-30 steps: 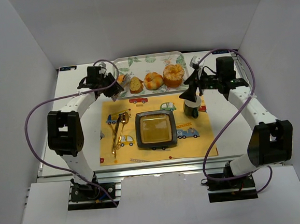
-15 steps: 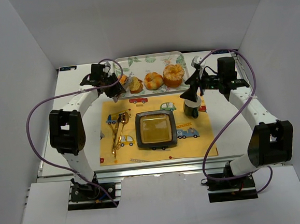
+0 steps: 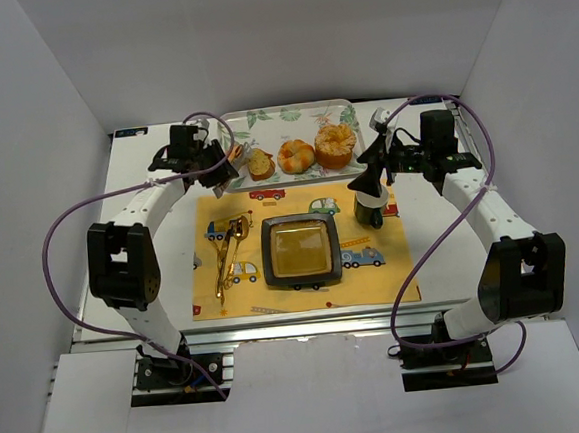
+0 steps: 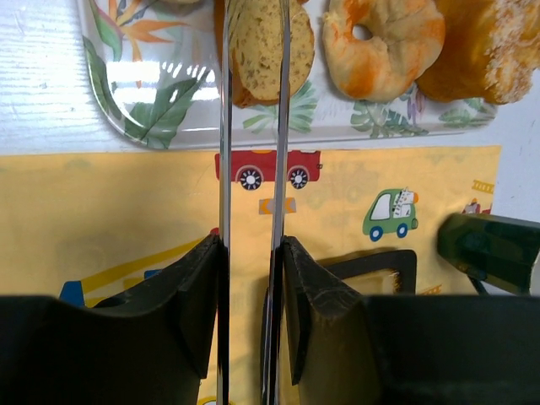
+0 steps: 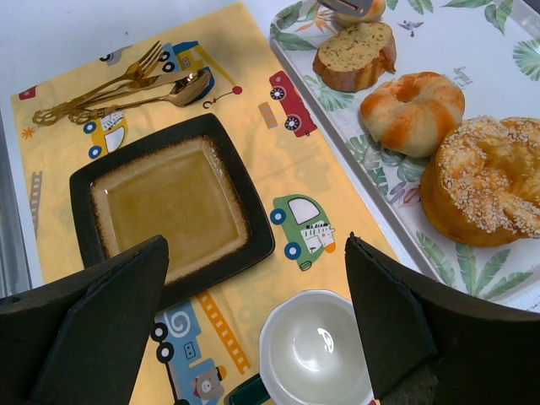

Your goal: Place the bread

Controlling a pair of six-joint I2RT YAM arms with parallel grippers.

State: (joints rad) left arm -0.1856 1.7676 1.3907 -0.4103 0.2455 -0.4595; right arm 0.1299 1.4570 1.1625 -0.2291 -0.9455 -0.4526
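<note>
A slice of bread (image 3: 259, 165) lies at the left end of the leaf-print tray (image 3: 262, 118). It also shows in the left wrist view (image 4: 270, 51) and the right wrist view (image 5: 354, 55). My left gripper (image 3: 212, 164) (image 4: 251, 245) is shut on metal tongs (image 4: 224, 126). Their two blades are at another piece of bread, left of the slice. I cannot tell whether they touch it. A dark square plate (image 3: 299, 251) (image 5: 169, 211) sits on the yellow placemat. My right gripper (image 3: 372, 175) (image 5: 256, 242) is open and empty above a white cup (image 5: 316, 350).
A bagel (image 3: 296, 156) and a seeded bun (image 3: 335, 145) lie on the tray right of the slice. Gold cutlery (image 3: 227, 246) lies on the placemat left of the plate. The cup (image 3: 369, 208) stands at the placemat's right.
My left arm has swung its elbow to the left, and the tongs have hardly moved. The right arm has not moved.
</note>
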